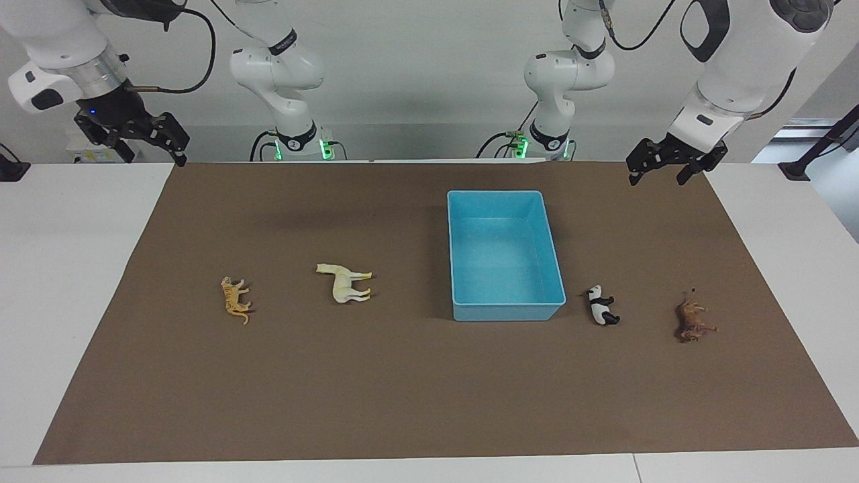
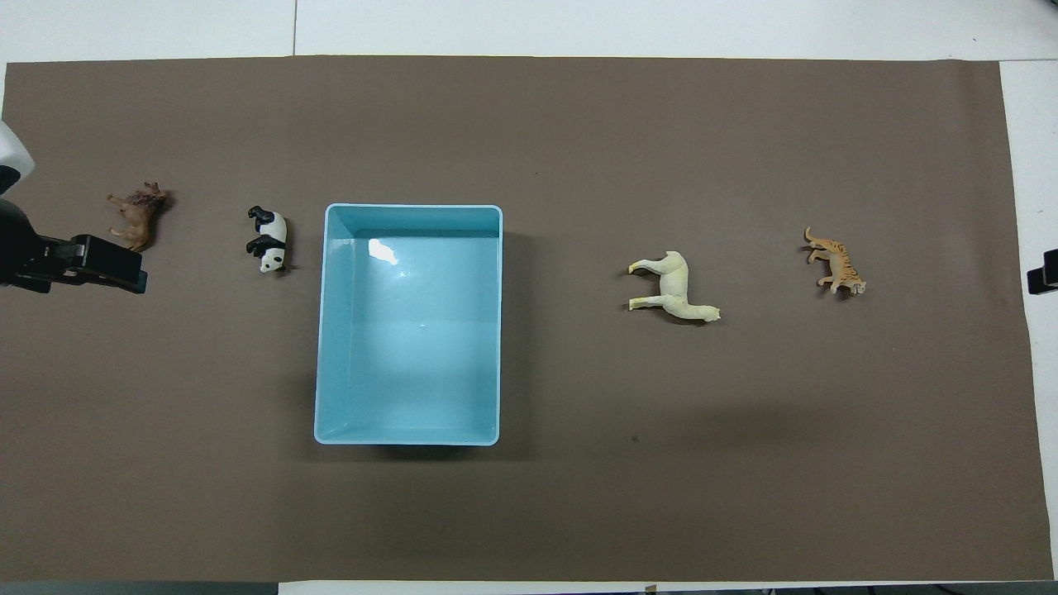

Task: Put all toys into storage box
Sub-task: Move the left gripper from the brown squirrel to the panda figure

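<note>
Four toys lie on their sides on the brown mat, in a row with the storage box [image 1: 507, 310] [image 2: 411, 207], which is light blue and has nothing in it. The panda [image 1: 602, 306] [image 2: 269, 240] and the brown lion [image 1: 692, 320] [image 2: 136, 215] lie toward the left arm's end. Toward the right arm's end are the cream horse [image 1: 345, 282] [image 2: 674, 289] and the orange tiger [image 1: 235, 300] [image 2: 835, 263]. My left gripper [image 1: 659, 176] hangs open in the air over the middle of the mat's left end. My right gripper [image 1: 144, 151] hangs open by the middle of the mat's edge at its own end. Neither holds anything.
The brown mat [image 1: 429, 402] covers most of the white table [image 1: 67, 268], with bare white strips at both ends. Both arm bases stand at the table's edge by the robots.
</note>
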`<state>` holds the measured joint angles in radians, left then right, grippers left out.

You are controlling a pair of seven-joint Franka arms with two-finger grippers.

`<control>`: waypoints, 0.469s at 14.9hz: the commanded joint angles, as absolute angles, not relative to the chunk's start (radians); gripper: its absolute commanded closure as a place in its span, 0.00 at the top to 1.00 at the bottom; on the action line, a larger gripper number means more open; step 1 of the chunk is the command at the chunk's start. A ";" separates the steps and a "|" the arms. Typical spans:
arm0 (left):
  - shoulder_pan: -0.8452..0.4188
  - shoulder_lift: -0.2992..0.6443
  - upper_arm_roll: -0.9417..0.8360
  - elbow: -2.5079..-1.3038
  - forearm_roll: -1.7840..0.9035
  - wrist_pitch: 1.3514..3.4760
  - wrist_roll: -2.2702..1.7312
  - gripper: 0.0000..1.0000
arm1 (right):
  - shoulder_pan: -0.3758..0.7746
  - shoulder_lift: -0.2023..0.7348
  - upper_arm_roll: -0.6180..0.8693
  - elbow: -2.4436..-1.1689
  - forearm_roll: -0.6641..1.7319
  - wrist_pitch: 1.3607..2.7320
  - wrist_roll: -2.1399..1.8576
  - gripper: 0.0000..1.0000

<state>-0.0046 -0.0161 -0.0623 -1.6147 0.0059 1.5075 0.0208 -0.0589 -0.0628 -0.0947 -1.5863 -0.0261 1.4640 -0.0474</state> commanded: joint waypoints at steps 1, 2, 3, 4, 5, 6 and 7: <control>0.009 -0.049 -0.067 -1.654 0.011 1.532 0.038 1.00 | -0.071 -0.075 -0.087 -1.598 -0.014 1.479 -0.029 1.00; 0.008 -0.049 -0.067 -1.654 0.011 1.532 0.038 1.00 | -0.071 -0.075 -0.087 -1.598 -0.014 1.479 -0.029 1.00; 0.009 -0.049 -0.067 -1.654 0.011 1.534 0.040 1.00 | -0.071 -0.075 -0.087 -1.600 -0.014 1.479 -0.028 1.00; 0.008 -0.051 -0.067 -1.655 0.011 1.534 0.038 1.00 | -0.072 -0.075 -0.087 -1.600 -0.014 1.479 -0.028 1.00; 0.009 -0.057 -0.066 -1.670 0.014 1.539 0.037 1.00 | -0.072 -0.075 -0.087 -1.598 -0.014 1.479 -0.028 1.00; 0.012 -0.070 -0.063 -1.693 0.018 1.557 0.037 1.00 | -0.071 -0.075 -0.087 -1.598 -0.014 1.477 -0.028 1.00; 0.014 -0.074 -0.063 -1.709 0.018 1.583 0.037 1.00 | -0.071 -0.075 -0.087 -1.598 -0.014 1.476 -0.028 1.00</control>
